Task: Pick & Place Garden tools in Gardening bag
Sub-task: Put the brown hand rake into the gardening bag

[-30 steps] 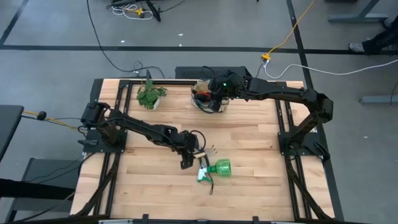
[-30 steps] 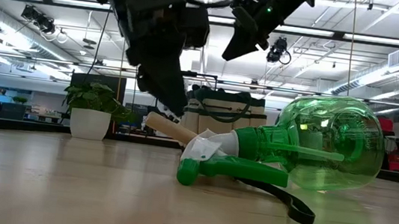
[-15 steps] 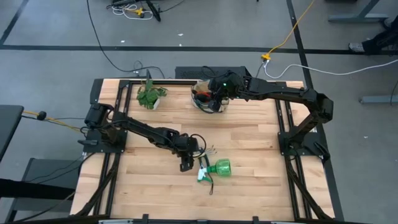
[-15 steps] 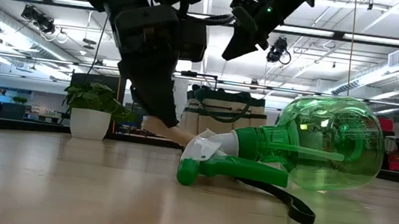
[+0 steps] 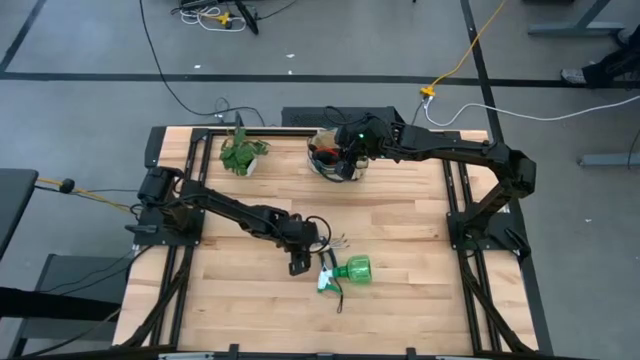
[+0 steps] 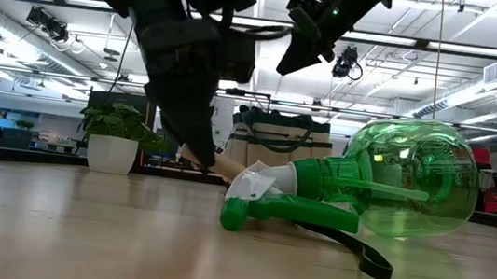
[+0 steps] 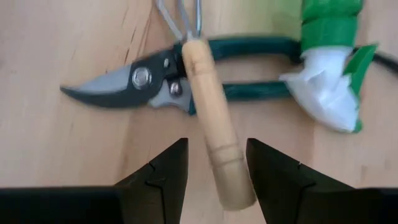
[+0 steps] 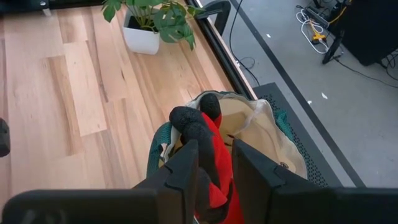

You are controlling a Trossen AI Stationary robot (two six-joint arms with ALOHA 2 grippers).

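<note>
Garden tools lie mid-table: the left gripper [image 7: 214, 171] has lowered since before, open fingers around the wooden handle [image 7: 214, 140] lying across the shears [image 7: 149, 84], beside the spray bottle [image 5: 352, 270]. The right wrist view shows the right gripper [image 8: 214, 165] pinching a red-and-black glove [image 8: 208, 155] over the bag [image 8: 273, 140].
</note>
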